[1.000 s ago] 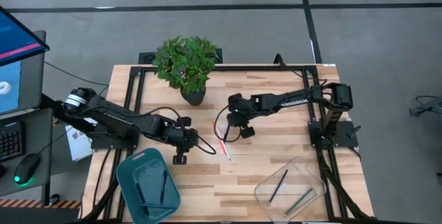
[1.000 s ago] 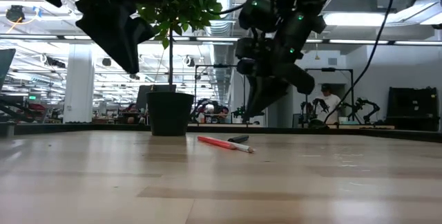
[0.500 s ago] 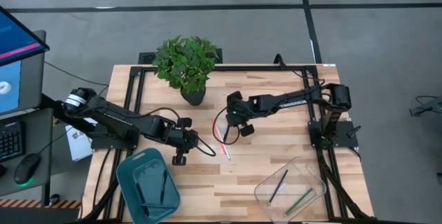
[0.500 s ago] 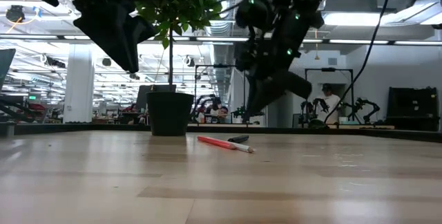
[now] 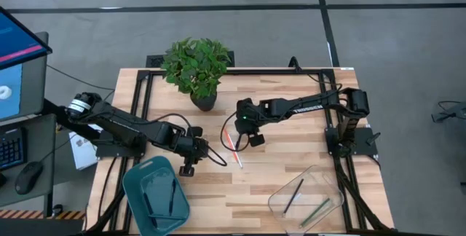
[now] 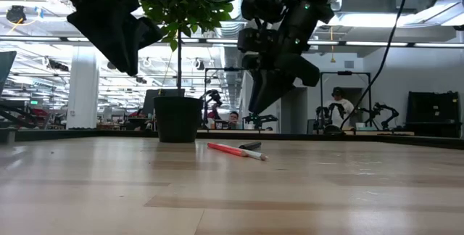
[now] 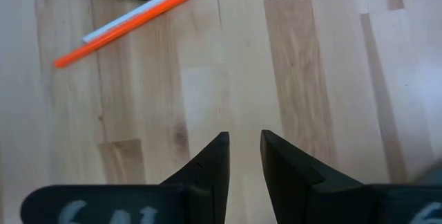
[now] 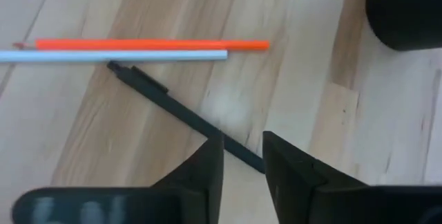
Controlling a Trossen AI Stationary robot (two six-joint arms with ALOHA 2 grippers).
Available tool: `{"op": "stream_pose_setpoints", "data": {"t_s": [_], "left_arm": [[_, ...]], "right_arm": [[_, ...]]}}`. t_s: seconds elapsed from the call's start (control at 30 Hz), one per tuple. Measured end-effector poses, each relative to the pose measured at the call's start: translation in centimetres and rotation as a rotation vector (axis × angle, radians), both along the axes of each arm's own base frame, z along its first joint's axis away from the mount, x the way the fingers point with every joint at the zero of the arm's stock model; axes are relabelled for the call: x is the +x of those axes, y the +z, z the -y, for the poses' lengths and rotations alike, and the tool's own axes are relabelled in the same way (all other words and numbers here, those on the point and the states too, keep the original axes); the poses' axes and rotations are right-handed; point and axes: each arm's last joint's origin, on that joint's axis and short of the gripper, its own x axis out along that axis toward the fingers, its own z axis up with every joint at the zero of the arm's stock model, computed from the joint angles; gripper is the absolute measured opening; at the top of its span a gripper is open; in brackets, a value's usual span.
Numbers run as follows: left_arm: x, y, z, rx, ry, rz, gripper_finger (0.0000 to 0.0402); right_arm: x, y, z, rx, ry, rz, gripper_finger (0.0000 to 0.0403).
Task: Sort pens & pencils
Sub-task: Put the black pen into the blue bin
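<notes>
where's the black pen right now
The black pen lies flat on the table near its middle, beside the orange pencil and white pencil, just below the right tool.

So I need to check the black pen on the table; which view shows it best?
The right wrist view: the black pen lies unobstructed beneath the orange and white sticks. Left wrist view cuts it at the edge, low view shows a sliver, high view barely resolves it.

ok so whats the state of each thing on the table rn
orange pencil: flat on the table, loose
white pencil: flat, right alongside the orange one
black pen: flat on the table, not gripped
right gripper: above the black pen, fingers apart, empty
left gripper: over bare wood, fingers slightly apart, empty
teal tray: holds dark pens
clear bin: holds two sticks
potted plant: upright
</notes>
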Motion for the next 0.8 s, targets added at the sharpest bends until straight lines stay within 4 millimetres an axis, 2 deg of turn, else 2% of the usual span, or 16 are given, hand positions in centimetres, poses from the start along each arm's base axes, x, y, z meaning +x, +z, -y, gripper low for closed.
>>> {"op": "stream_pose_setpoints", "data": {"t_s": [0.23,0.37,0.5,0.63,0.8], "left_arm": [[0.0,0.0,0.0,0.006,-0.008,-0.003,0.0075],[-0.1,0.0,0.0,0.008,-0.008,-0.008,0.0075],[-0.1,0.0,0.0,0.008,-0.008,-0.008,0.0075],[-0.1,0.0,0.0,0.008,-0.008,-0.009,0.0075],[-0.2,-0.1,-0.1,0.011,-0.003,-0.022,0.0075]], "right_arm": [[0.4,-0.4,0.0,-0.067,0.120,0.009,0.0170],[0.4,-1.6,-0.4,-0.117,0.239,-0.051,0.0183],[0.7,-2.5,-0.8,-0.184,0.366,-0.084,0.0187],[0.9,-3.8,-0.8,-0.275,0.418,-0.142,0.0184],[0.8,-4.0,-0.9,-0.325,0.472,-0.173,0.0174]]}}
